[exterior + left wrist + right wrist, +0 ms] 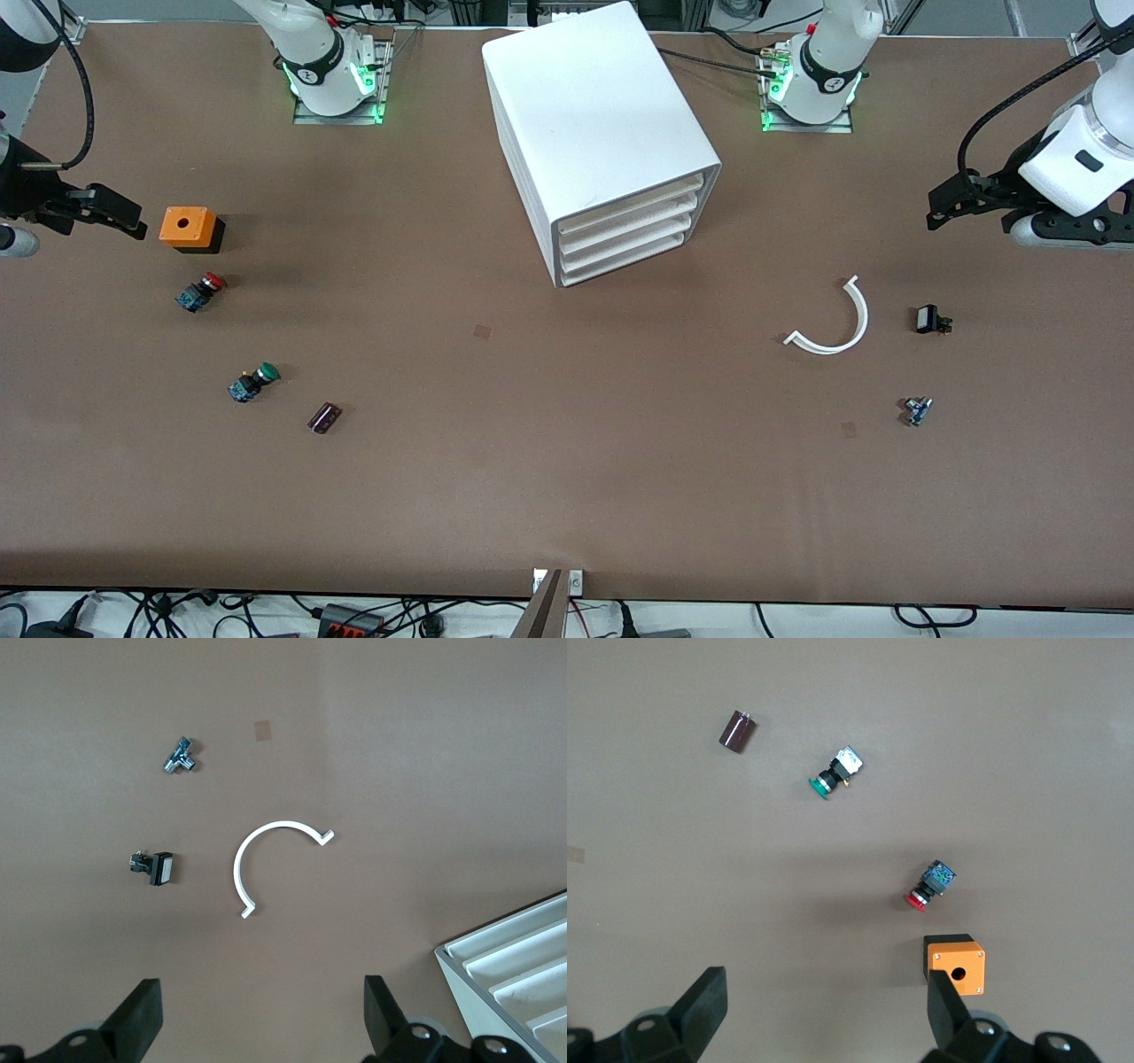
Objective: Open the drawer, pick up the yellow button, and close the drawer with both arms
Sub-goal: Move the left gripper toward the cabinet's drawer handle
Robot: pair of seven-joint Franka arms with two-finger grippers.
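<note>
The white cabinet [602, 124] stands in the middle of the table near the robots' bases, with its four tray drawers [629, 232] all shut; its corner also shows in the left wrist view [514, 974]. No yellow-orange button shows in any view. My left gripper [943, 206] hangs open and empty over the table at the left arm's end [263, 1019]. My right gripper [124, 217] hangs open and empty over the right arm's end [828, 1019], beside an orange box.
At the right arm's end lie an orange box with a hole [189, 228], a red-capped button [201, 291], a green-capped button [254, 382] and a dark cylinder [324, 417]. At the left arm's end lie a white arc [833, 323], a black part [930, 319] and a small metal part [917, 410].
</note>
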